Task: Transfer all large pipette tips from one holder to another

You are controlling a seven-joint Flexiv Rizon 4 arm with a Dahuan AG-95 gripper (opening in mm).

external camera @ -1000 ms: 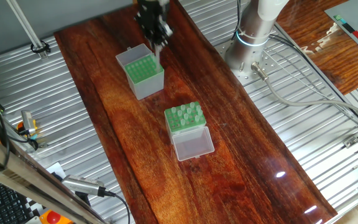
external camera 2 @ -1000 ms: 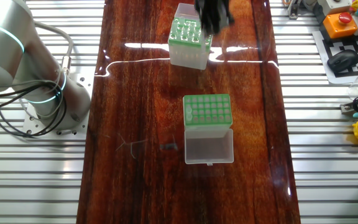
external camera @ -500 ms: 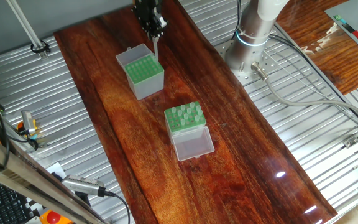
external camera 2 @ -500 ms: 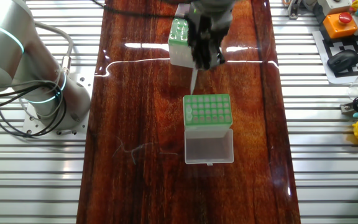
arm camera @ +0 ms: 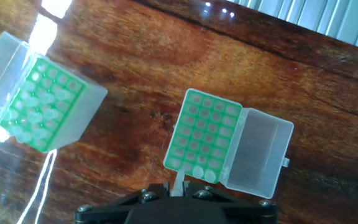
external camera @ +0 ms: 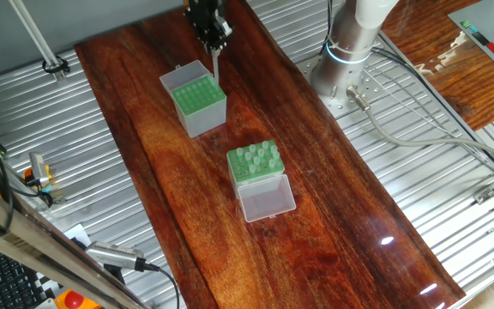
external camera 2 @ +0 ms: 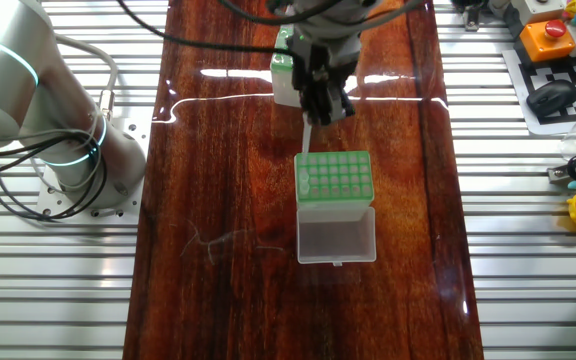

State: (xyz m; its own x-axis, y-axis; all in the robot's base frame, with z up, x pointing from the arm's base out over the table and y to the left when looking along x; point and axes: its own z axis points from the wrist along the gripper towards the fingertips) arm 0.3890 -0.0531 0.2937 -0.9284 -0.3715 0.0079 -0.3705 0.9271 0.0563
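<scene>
My gripper (arm camera: 178, 190) is shut on one large pipette tip (arm camera: 179, 182), a whitish cone hanging point-down. The hand view shows the tip over the near row of the clear-lidded holder (arm camera: 204, 134), whose green rack carries a few tips along that row. Its lid (arm camera: 258, 152) lies open to the right. The grey-sided holder (arm camera: 39, 106) stands to the left with many tips in its rack. From the side, my gripper (external camera 2: 316, 115) hangs high between the grey holder (external camera 2: 286, 75) and the clear-lidded holder (external camera 2: 333, 180). The other side shows the gripper (external camera: 215, 43), the tip (external camera: 215, 64) and both holders (external camera: 197, 101) (external camera: 256, 163).
The holders stand on a dark wooden board (external camera 2: 228, 280) flanked by ribbed metal slats. The arm's base (external camera 2: 58, 130) and its cables sit left of the board. A red stop button (external camera 2: 548, 35) and small items lie off the right edge.
The gripper started above the grey-sided holder with a tip held in it and moved toward the clear-lidded holder. Both holders stayed put.
</scene>
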